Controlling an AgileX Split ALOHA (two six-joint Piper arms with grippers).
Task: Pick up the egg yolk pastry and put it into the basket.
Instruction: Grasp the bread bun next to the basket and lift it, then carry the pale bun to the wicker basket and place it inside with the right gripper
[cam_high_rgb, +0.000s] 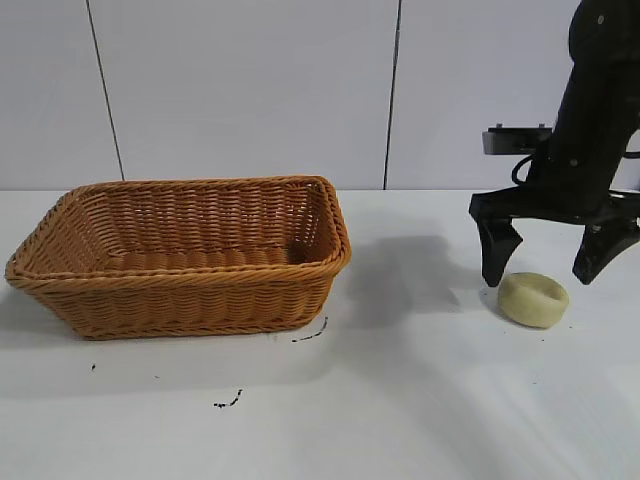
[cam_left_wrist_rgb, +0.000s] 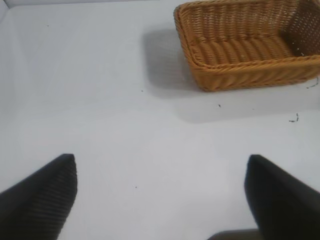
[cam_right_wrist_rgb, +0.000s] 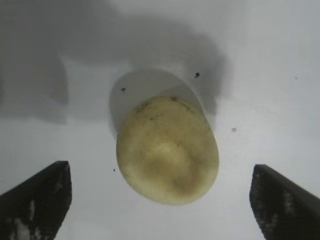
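The table (cam_high_rgb: 420, 400) carried the wicker basket (cam_high_rgb: 180, 262) toward its left side. Near the right edge, the right gripper (cam_high_rgb: 548, 262) hung wide open and empty directly above the egg yolk pastry (cam_high_rgb: 533, 299), one finger to each side. The left gripper (cam_left_wrist_rgb: 160, 192), also spread and empty, hovered far off.

The exterior view faces the tabletop (cam_high_rgb: 420, 400) level, sharing the basket (cam_high_rgb: 190, 250) with the left wrist view, and the pastry (cam_high_rgb: 533, 299) with the close, downward-looking right wrist view
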